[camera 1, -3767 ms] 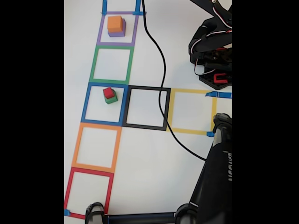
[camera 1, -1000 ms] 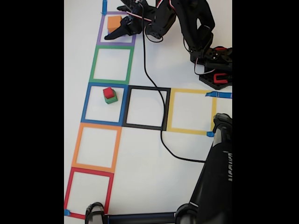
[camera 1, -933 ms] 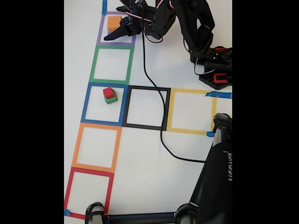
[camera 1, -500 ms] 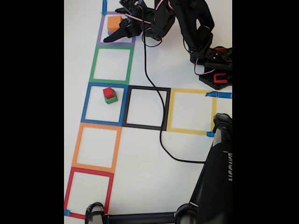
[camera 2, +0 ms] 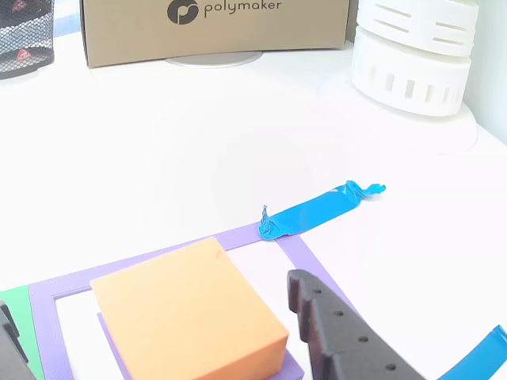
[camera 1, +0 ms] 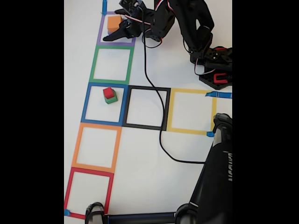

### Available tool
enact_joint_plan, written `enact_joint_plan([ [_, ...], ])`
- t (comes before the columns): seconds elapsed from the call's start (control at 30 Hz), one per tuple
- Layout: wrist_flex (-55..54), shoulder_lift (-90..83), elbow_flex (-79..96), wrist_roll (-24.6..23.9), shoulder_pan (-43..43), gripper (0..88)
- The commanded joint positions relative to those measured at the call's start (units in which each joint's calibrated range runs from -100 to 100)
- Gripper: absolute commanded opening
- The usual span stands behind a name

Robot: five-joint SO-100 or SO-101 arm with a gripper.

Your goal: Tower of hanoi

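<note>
An orange block sits on a purple block inside the purple tape square at the top of the fixed view. My gripper is open and straddles this stack. One finger stands just right of the orange block with a small gap, and the other finger shows at the lower left edge. A red block rests on a green block in the blue tape square.
Green, orange, red, black and yellow tape squares lie across the white sheet. A black cable runs over the black square. The arm's base is at the right and a black stand at the lower right. A cardboard box and a white spool stand behind.
The arm has swung from its folded pose at the right over to the orange-on-purple stack. In the last second the gripper has edged lower and left around it. The cable shifted.
</note>
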Motion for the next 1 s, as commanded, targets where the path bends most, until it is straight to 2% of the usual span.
enact_joint_plan([
  [0.0,-1.2,-0.3,0.2,0.4,-0.7,40.4],
  [0.97,-1.2,-0.5,1.7,0.4,-1.1,28.6],
])
